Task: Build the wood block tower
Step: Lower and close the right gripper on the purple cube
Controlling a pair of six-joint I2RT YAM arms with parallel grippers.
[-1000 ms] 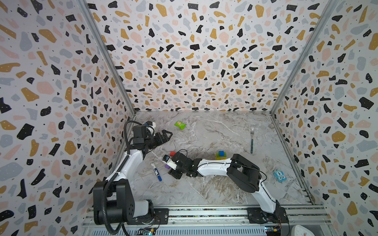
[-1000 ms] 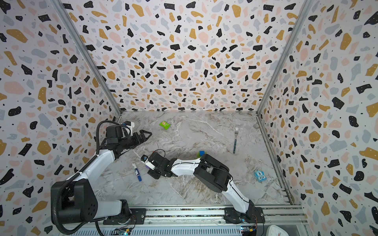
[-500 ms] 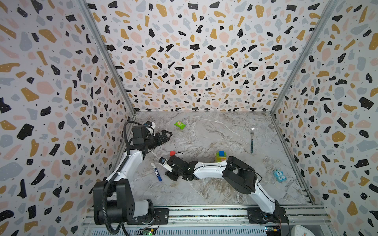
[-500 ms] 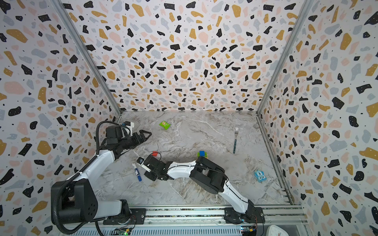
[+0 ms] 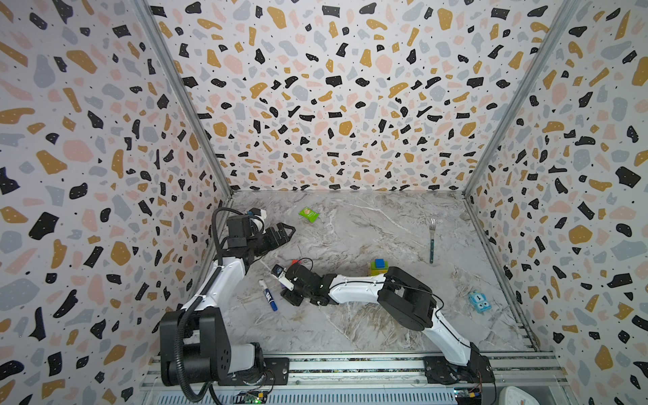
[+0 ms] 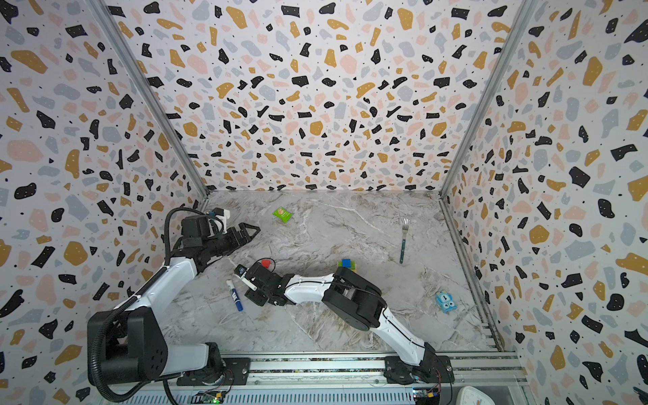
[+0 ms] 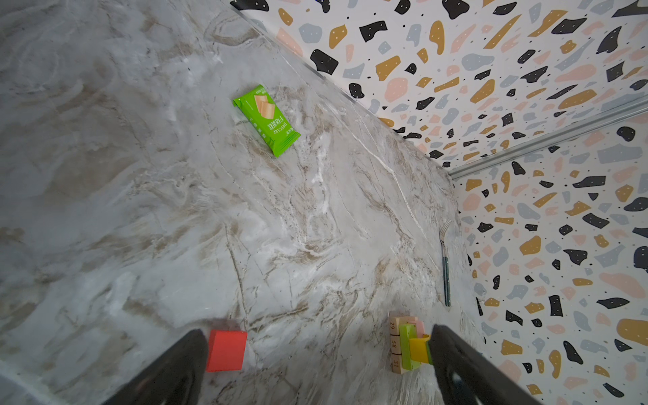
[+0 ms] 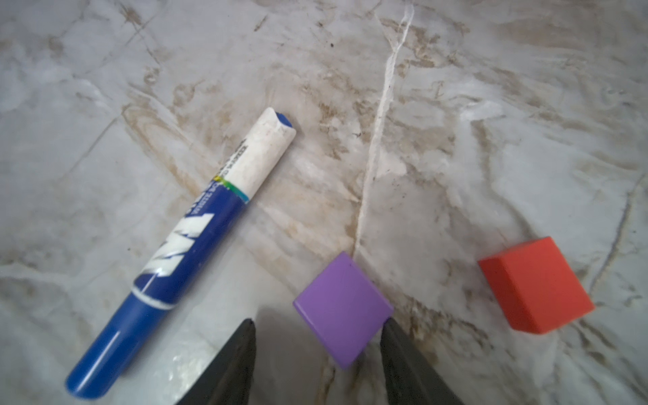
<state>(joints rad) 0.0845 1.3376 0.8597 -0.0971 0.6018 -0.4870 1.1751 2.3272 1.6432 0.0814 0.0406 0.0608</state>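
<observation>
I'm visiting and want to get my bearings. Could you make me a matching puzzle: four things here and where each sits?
Things: 1 purple cube; 2 blue cube; 3 fork; 4 green packet.
Places: A near the back wall; B on top of the stack; C between the right gripper's fingertips; D near the right wall.
Pairs: 1-C, 2-B, 3-D, 4-A.

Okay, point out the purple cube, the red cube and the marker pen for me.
purple cube [image 8: 342, 308]: right wrist view, middle of its top face.
red cube [image 8: 536, 284]: right wrist view, centre of the block.
marker pen [image 8: 182, 242]: right wrist view, blue printed barrel.
</observation>
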